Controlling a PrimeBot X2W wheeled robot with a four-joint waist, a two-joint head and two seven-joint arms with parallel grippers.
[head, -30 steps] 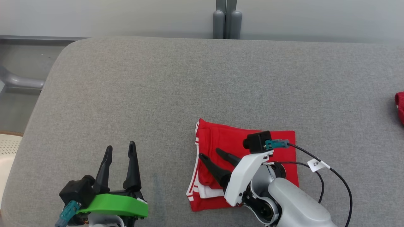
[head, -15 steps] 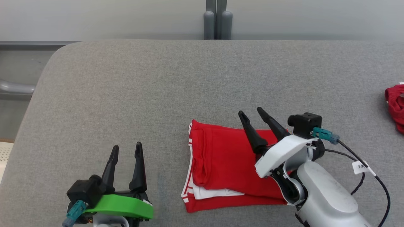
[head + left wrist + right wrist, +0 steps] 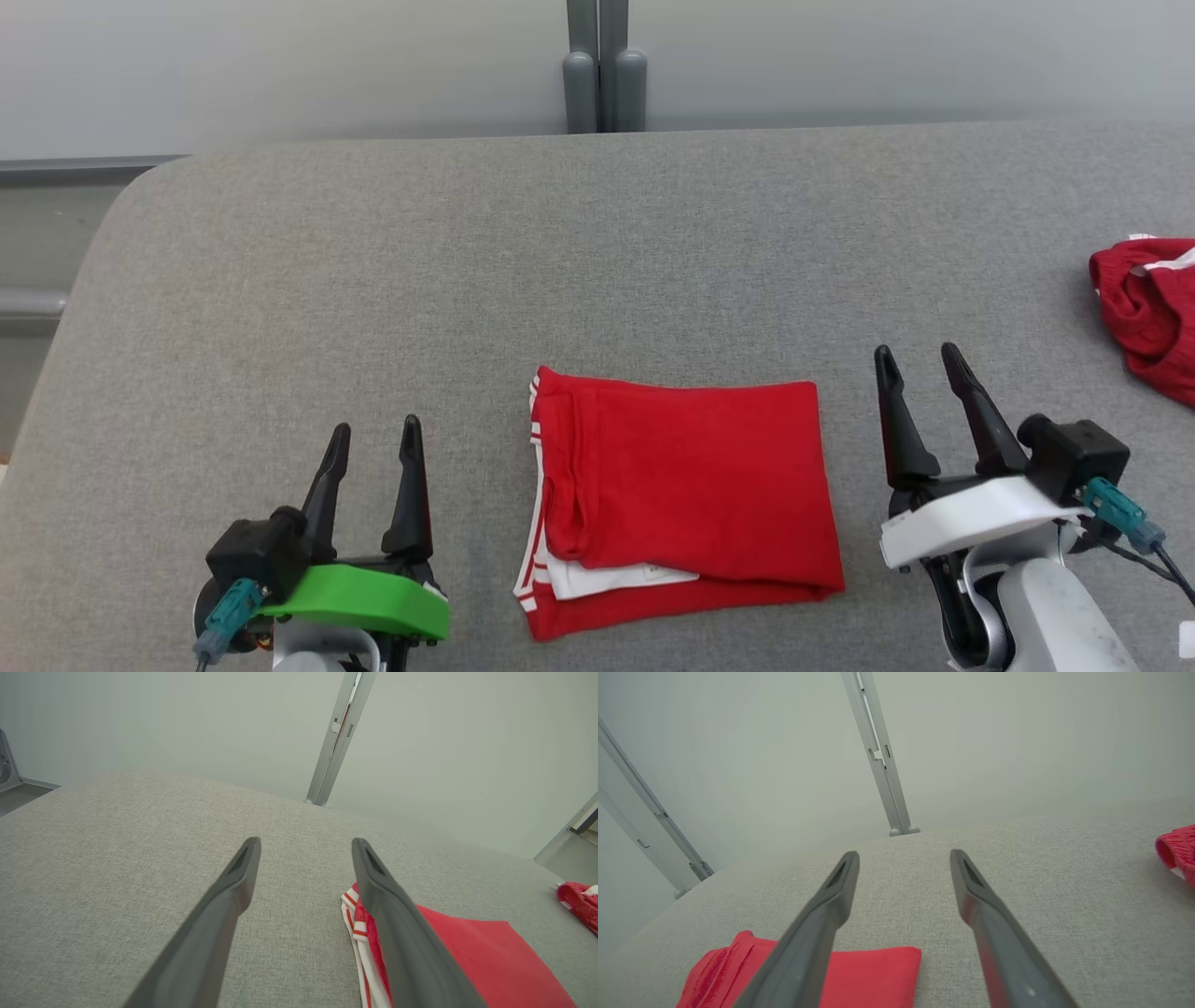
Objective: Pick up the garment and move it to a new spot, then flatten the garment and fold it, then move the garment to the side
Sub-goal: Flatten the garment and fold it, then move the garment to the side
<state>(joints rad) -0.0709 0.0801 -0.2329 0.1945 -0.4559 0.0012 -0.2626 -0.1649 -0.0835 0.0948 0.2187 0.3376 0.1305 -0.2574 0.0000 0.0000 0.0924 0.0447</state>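
A red garment (image 3: 686, 485) with white stripes along its left edge lies folded into a flat rectangle on the grey table (image 3: 467, 271), near the front. My left gripper (image 3: 376, 434) rests open to its left, nothing between the fingers. To the right of the garment, my right gripper (image 3: 917, 359) is open and empty, clear of the cloth. In the left wrist view the garment (image 3: 472, 952) shows beyond the right finger. The garment (image 3: 873, 970) lies low and left in the right wrist view, behind the left finger.
A second red cloth (image 3: 1148, 313) lies crumpled at the table's right edge, also seen as a red cloth (image 3: 1176, 851) in the right wrist view. A grey post (image 3: 602, 65) stands behind the table against a pale wall. The table's left corner is rounded.
My right gripper has lifted off the folded garment and swung right, now beside it. The camera has shifted, sliding the scene leftward. The left gripper stayed put.
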